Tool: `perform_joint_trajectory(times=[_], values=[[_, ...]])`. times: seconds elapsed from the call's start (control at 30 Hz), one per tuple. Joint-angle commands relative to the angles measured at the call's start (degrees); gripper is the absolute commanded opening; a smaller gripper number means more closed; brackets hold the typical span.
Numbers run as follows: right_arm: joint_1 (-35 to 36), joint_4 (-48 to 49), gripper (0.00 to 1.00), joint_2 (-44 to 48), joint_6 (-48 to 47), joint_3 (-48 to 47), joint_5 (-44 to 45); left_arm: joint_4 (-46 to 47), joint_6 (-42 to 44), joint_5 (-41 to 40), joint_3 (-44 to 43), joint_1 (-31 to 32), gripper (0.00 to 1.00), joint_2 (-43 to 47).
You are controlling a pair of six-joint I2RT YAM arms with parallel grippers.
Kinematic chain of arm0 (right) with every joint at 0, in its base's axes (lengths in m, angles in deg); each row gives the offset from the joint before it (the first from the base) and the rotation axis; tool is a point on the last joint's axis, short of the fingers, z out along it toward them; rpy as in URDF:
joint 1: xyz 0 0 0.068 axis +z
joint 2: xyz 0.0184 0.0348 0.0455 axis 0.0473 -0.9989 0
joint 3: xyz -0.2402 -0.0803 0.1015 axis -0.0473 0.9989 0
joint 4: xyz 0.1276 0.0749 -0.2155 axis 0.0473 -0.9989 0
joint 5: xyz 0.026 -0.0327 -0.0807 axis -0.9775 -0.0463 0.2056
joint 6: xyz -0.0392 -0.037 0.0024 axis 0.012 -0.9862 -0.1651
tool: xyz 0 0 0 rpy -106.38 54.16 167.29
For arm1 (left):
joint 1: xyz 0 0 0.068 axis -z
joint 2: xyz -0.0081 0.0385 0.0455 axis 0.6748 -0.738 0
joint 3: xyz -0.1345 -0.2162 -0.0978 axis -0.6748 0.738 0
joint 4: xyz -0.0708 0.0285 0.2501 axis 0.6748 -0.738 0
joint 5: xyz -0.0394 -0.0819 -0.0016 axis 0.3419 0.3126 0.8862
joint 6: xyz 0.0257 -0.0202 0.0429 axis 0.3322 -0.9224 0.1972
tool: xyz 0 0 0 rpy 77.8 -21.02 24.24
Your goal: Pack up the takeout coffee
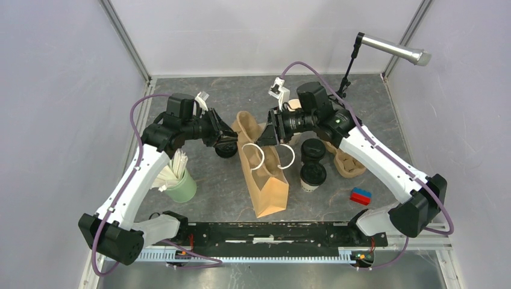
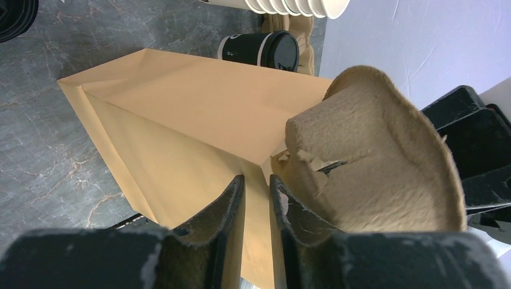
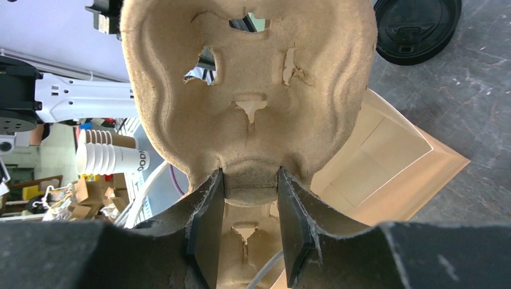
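A brown paper bag [image 1: 268,180] stands upright mid-table, mouth facing up. A pulp cup carrier [image 1: 246,124] sticks out of that mouth. My left gripper [image 1: 232,137] [image 2: 257,179] is shut on the bag's [image 2: 199,114] edge, with the carrier [image 2: 373,150] just to its right. My right gripper [image 1: 265,135] [image 3: 250,171] is shut on the carrier's [image 3: 247,72] middle ridge. Two takeout coffee cups with black lids [image 1: 313,175] [image 1: 313,149] stand right of the bag. One cup [image 2: 259,49] shows beyond the bag in the left wrist view.
A second pulp carrier [image 1: 348,161] lies right of the cups, with a red-and-blue block [image 1: 360,195] nearer the bases. A green cup of white sticks [image 1: 179,183] stands left. Black lids [image 1: 226,149] [image 3: 416,27] sit by the bag. A cup stack [image 2: 295,5] and a microphone [image 1: 395,49] are at the back.
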Motion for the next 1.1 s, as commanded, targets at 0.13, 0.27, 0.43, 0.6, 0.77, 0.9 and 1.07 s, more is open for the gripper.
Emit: perform_joint_trajectory(times=[0.13, 0.27, 0.43, 0.6, 0.77, 0.9, 1.07], values=[[-0.03, -5.37, 0.33, 1.38, -2.62, -6.01, 7.93, 0.69, -0.59, -0.17, -0.7, 0.36, 0.22, -0.07], [-0.03, -6.76, 0.32, 1.88, -2.12, -7.69, 11.4, 0.74, -0.39, -0.09, -0.79, 0.35, 0.21, 0.11], [0.06, -11.26, 0.32, 1.73, -3.55, -10.89, 16.39, 0.69, -0.41, -0.04, -0.44, 0.36, 0.2, 0.34], [1.6, -14.49, 0.33, 1.14, -4.4, -12.93, 18.86, 2.16, -0.93, 0.43, 0.24, 0.3, 0.2, 0.32], [4.31, -20.44, 0.35, -0.73, -7.85, -17.13, 21.69, 2.25, -1.19, 0.67, -0.51, 0.35, 0.2, 0.42], [5.98, -25.11, 0.35, -1.96, -10.69, -19.35, 23.84, 2.24, -1.97, 1.58, -3.12, 0.32, 0.24, 0.79], [8.09, -26.91, 0.35, -1.74, -11.26, -18.99, 25.46, -0.33, -1.53, 1.24, -6.9, 0.35, 0.25, 0.83]])
